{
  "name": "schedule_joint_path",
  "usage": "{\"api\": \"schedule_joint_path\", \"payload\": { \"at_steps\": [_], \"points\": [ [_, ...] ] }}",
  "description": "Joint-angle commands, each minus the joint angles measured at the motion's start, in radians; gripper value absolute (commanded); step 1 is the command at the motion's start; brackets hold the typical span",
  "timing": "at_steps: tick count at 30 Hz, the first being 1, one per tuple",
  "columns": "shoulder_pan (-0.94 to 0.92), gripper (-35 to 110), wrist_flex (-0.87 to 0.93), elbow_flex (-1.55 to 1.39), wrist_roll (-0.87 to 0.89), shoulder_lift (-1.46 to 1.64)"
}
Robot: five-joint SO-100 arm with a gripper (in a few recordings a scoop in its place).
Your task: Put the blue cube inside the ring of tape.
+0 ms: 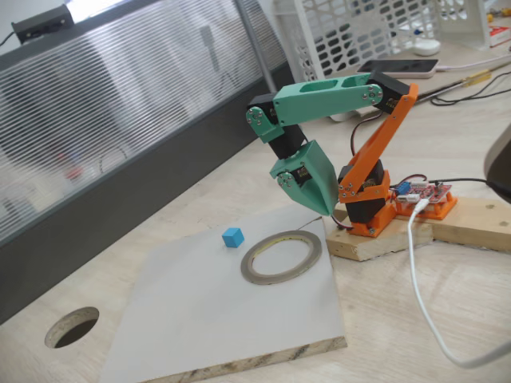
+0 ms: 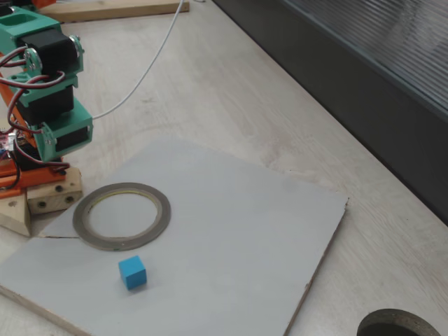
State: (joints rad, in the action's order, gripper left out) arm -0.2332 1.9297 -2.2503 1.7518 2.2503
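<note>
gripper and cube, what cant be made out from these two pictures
- Gripper: in a fixed view the fingers overlap into one green wedge, so open or shut is unclear; in the other, the left edge cuts the arm off.
- Blue cube: its underside is hidden.
- Ring of tape: any print is too small to read.

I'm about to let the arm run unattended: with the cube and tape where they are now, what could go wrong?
The blue cube is tiny and lies flat on the grey board, so the gripper could nudge it away instead of catching it. It also lies close beside the ring of tape, which is thin and loose; a low approach might push the ring out of place. The board's edge is near, so a knocked cube could slide off.
</note>
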Motion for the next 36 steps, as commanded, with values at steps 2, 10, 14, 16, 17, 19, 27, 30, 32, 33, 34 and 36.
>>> {"api": "schedule_joint_path", "payload": {
  "at_steps": [2, 10, 14, 16, 17, 19, 27, 30, 32, 33, 34, 36],
  "points": [
    [-0.011, 0, 0.003, -0.009, 0.011, 0.005],
    [-0.011, 0, 0.003, -0.009, 0.011, 0.005],
    [-0.005, 0, 0.003, -0.009, 0.009, 0.005],
    [-0.003, 0, 0.003, -0.009, 0.008, 0.005],
    [-0.003, 0, 0.003, -0.009, 0.008, 0.005],
    [-0.009, 0, 0.003, -0.009, 0.009, 0.005],
    [-0.003, 0, 0.003, -0.009, 0.011, 0.005],
    [-0.002, 0, 0.003, -0.009, 0.011, 0.005],
    [-0.002, 0, 0.003, -0.009, 0.011, 0.005],
    [-0.002, 0, 0.003, -0.009, 0.011, 0.005],
    [-0.002, 0, 0.003, -0.009, 0.011, 0.005],
    [-0.002, 0, 0.003, 0.005, 0.012, 0.005]
  ]
}}
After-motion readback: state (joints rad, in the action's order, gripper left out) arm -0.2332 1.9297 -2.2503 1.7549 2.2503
